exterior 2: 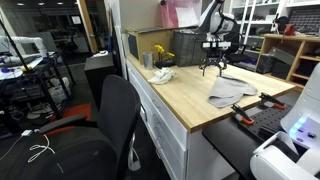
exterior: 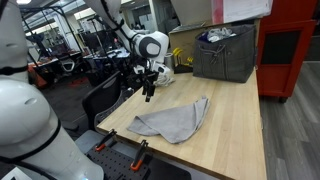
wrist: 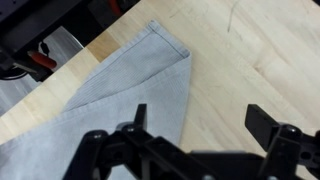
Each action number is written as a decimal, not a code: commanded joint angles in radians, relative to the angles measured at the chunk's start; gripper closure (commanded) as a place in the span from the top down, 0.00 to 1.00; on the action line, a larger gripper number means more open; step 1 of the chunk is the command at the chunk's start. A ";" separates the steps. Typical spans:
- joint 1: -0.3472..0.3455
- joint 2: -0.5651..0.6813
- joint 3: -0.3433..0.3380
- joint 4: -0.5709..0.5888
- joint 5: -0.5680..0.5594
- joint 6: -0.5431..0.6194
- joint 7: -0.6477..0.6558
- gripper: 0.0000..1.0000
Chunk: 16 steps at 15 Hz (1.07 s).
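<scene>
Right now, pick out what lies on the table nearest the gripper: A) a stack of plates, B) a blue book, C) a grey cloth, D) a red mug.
C: in the wrist view a grey cloth lies on the wooden table just under the open gripper.

My fingers (exterior 2: 208, 68) are hanging spread apart above the far part of the wooden table (exterior 2: 185, 95), holding nothing. A grey cloth (exterior 2: 232, 92) is lying rumpled on the table, near them but not touching. A grey bin (exterior 2: 190, 47) is standing on the table behind, and a black office chair (exterior 2: 105, 125) is filling the foreground.
</scene>
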 commanded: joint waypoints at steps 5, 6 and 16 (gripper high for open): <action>0.062 0.110 0.039 0.032 -0.009 -0.048 -0.063 1.00; 0.065 0.132 0.038 0.038 -0.008 -0.052 -0.063 1.00; 0.056 0.306 0.023 0.120 0.003 -0.097 -0.046 0.58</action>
